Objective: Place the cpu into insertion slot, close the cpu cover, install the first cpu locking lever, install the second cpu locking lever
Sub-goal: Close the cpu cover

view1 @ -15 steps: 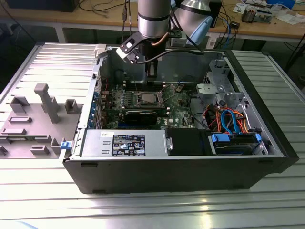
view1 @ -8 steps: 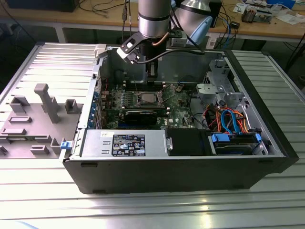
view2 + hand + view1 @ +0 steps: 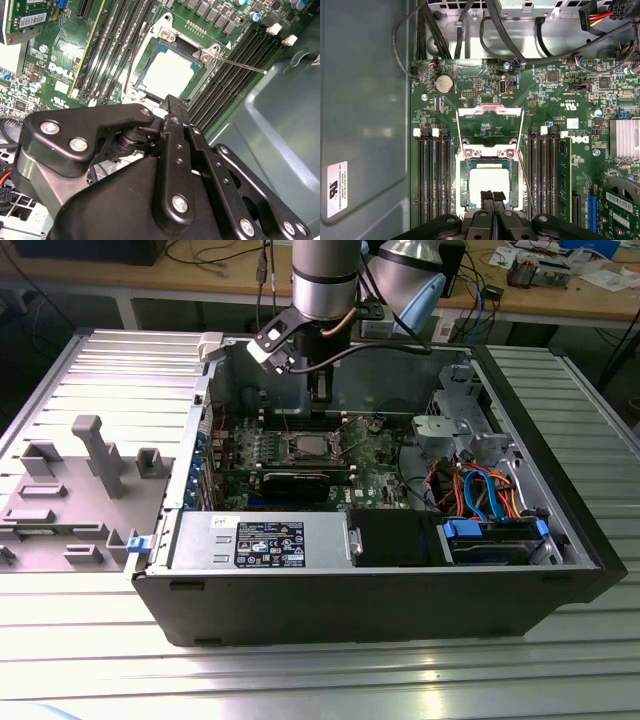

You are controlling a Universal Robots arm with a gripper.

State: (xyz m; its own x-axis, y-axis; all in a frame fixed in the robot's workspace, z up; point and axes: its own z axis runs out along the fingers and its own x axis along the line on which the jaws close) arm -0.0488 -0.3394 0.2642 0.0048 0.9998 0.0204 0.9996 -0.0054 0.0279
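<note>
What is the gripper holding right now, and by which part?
Nothing; the gripper is shut and empty, over the cpu lying in the insertion slot.

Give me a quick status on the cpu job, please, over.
Gripper shut, just above the cpu. Chip sits in the insertion slot. The cpu cover stands open.

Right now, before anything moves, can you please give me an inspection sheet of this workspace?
Surface: ribbed metal table carrying an open computer case.
Job's things: cpu lies in the insertion slot; cpu cover open, swung away from it; one thin locking lever sticks out free.
Clutter: grey fixture block beside the case.
Grippers: hand shut, over the cpu's edge; contact cannot be told.
Cables: orange and blue leads inside the case; black cables beside the motherboard.
Surroundings: cluttered workbench behind the table.
</note>
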